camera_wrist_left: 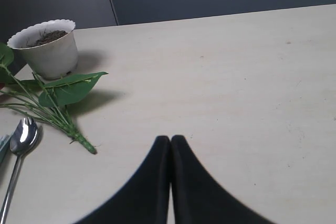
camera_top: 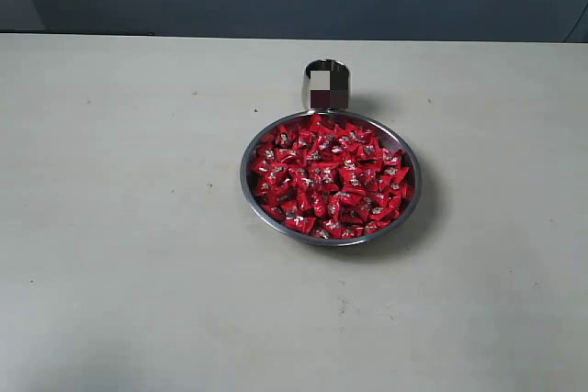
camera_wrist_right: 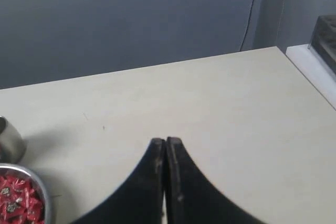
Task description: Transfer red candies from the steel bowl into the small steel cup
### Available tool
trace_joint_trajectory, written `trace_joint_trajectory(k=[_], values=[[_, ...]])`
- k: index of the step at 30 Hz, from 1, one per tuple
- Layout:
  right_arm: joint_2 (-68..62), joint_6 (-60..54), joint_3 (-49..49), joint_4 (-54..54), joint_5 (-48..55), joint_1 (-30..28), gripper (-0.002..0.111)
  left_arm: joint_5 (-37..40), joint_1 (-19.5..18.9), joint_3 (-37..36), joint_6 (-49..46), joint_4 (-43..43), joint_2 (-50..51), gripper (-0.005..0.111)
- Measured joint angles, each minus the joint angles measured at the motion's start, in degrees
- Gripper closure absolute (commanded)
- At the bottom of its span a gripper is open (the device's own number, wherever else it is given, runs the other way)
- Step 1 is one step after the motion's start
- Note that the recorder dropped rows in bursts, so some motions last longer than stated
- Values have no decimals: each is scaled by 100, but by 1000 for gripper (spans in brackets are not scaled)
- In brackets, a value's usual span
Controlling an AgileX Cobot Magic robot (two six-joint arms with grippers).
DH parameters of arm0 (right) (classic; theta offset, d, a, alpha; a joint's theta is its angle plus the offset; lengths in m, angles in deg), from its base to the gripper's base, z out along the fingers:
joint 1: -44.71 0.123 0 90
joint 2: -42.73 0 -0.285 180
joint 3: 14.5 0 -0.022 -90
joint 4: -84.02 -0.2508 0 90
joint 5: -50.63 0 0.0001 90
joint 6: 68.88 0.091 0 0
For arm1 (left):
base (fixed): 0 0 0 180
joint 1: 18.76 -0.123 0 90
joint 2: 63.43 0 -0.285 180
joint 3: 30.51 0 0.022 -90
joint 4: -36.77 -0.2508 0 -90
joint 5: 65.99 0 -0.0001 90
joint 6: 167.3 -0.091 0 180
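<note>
The right gripper's [camera_wrist_right: 165, 141] two black fingers are pressed together with nothing between them, high over the pale beige table [camera_top: 119, 227]. Off to one side of its tips, across a stretch of bare tabletop, the edge of the wide, shallow, shiny steel bowl [camera_wrist_right: 45, 196] shows, with the small shiny steel cylindrical cup [camera_wrist_right: 8, 140] just beyond it. The left gripper [camera_wrist_left: 170, 139] is likewise closed on nothing. Near it lie a leafy green sprig [camera_wrist_left: 63, 95] and a silver metal spoon [camera_wrist_left: 21, 139], and a white scalloped-rim plant pot [camera_wrist_left: 47, 51] holding dark soil stands past them; no task item shows in the left wrist view.

In the exterior view the bowl sits around the middle of the table, heaped nearly to its rim with small red candies in shiny wrappers [camera_top: 331, 176]. The cup stands upright right behind the bowl's far rim; whether the two touch, and what the cup holds, cannot be made out
</note>
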Motion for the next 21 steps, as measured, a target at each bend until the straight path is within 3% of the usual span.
trace_joint_trajectory(k=[12,21], values=[[-370,0,-3,-369,-296,0,109,0,0,0,0,0,0,106],[-1163,-539,-152,-1259,435,398,109,0,0,0,0,0,0,106]])
